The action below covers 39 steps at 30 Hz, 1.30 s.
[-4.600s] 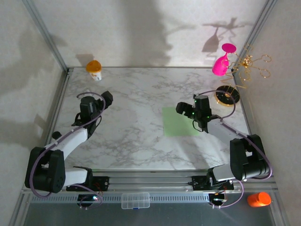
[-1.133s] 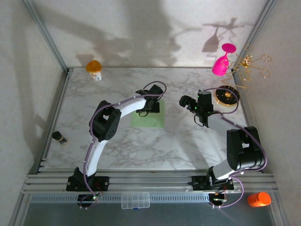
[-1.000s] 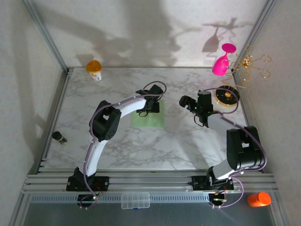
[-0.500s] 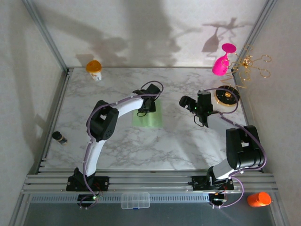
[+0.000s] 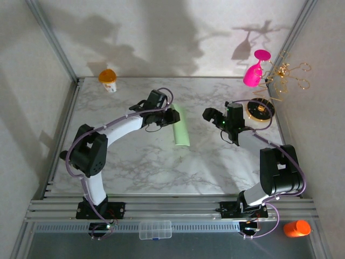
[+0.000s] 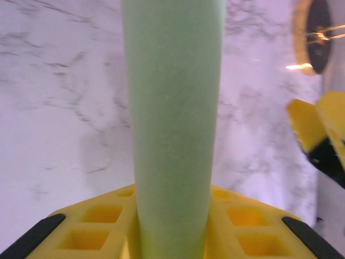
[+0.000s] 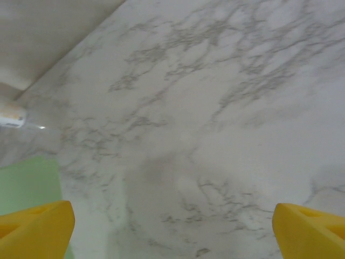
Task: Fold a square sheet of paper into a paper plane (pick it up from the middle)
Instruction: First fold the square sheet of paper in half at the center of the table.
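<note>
The square sheet of paper [image 5: 181, 127] is pale green and shows from above as a narrow upright strip, raised off the marble table [image 5: 140, 162]. My left gripper [image 5: 172, 116] is shut on its left side. In the left wrist view the sheet [image 6: 172, 108] rises in a curved band from between the yellow jaws of that gripper [image 6: 172, 221]. My right gripper [image 5: 210, 114] hangs open a little to the right of the sheet, apart from it. Its yellow fingers [image 7: 38, 224] stand wide over bare marble, with a corner of the green paper [image 7: 27, 183] at the left.
An orange-capped bottle [image 5: 108, 80] stands at the back left. A pink wine glass [image 5: 253, 73] hangs on a gold wire rack [image 5: 291, 73] at the back right, above its gold round base [image 5: 260, 110]. A clear plastic box [image 5: 155, 229] lies on the front rail.
The left gripper has taken the sheet up from lying flat, so it now looks like a narrow strip slightly further right. The left arm's elbow has swung out leftward. The right arm has barely moved.
</note>
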Tool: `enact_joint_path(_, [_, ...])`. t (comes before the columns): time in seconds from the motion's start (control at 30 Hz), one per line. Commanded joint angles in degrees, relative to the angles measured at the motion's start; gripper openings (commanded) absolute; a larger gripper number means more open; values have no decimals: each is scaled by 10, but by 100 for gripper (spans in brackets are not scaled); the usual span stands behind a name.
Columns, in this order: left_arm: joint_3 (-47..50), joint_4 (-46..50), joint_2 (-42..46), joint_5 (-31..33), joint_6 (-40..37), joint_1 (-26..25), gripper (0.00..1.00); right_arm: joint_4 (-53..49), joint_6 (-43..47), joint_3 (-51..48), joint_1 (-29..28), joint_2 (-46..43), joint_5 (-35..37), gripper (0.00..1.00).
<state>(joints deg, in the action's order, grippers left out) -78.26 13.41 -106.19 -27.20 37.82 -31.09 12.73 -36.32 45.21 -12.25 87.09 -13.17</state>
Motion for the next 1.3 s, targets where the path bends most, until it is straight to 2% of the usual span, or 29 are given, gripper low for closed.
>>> enact_joint_path(0.0, [42, -71, -9, -67, 35, 11, 29, 49, -22, -18, 3, -5, -80, 91])
enact_joint_path(0.07, [59, -96, -18, -74, 41, 16, 28, 67, -26, -28, 2, -2, -106, 87])
enact_joint_path(0.37, [66, -47, -65, 1, -25, 23, 24, 75, -17, -36, -35, 38, -171, 67])
enact_joint_path(0.6, [62, -22, -82, 15, -69, 24, 22, 42, 12, -2, -93, 97, -171, 42])
enact_joint_path(0.73, [52, -10, -97, 9, -96, 28, 21, 12, 28, 30, -121, 134, -157, 34])
enact_joint_path(1.03, [12, 33, -128, -7, -156, 31, 20, -46, 41, 97, -162, 207, -136, 23])
enact_joint_path(1.27, [13, 30, -120, 5, -145, 32, 21, -78, 28, 115, -170, 239, -110, 20])
